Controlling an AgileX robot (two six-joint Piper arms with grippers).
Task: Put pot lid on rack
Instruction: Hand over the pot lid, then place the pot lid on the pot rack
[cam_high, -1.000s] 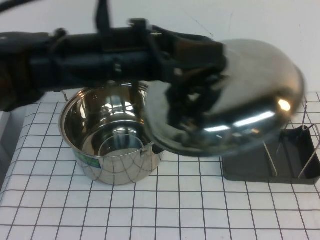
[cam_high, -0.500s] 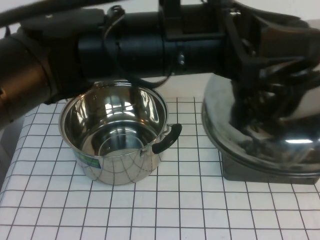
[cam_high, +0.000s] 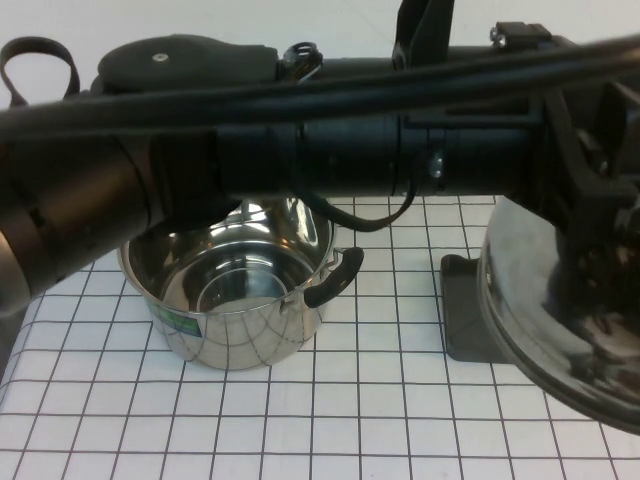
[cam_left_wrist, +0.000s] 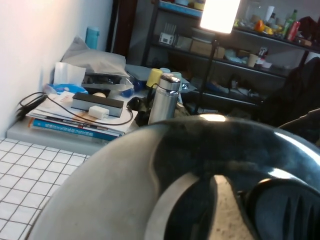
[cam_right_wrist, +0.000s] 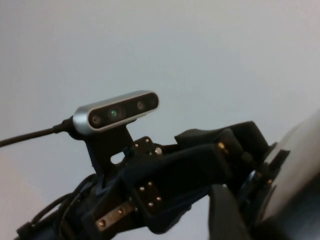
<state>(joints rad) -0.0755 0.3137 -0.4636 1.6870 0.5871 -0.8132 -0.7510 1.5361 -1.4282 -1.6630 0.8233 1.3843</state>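
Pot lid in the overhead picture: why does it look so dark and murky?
High view: the pot lid, tilted in the left tool over the rack, mirrors the black arm; left wrist view: lid fills lower part of frame, out of focus, lamp glare behind; right tool unseen.

We see that the round shiny stainless-steel pot lid (cam_high: 520, 310) has travelled from above the deep steel pot (cam_high: 235, 295) rightward and up, now tilted over the small dark grey plastic rack (cam_high: 465, 315) and covering most of it. The left claw (cam_high: 600, 300) went with it, leaving the pot's black handle uncovered.
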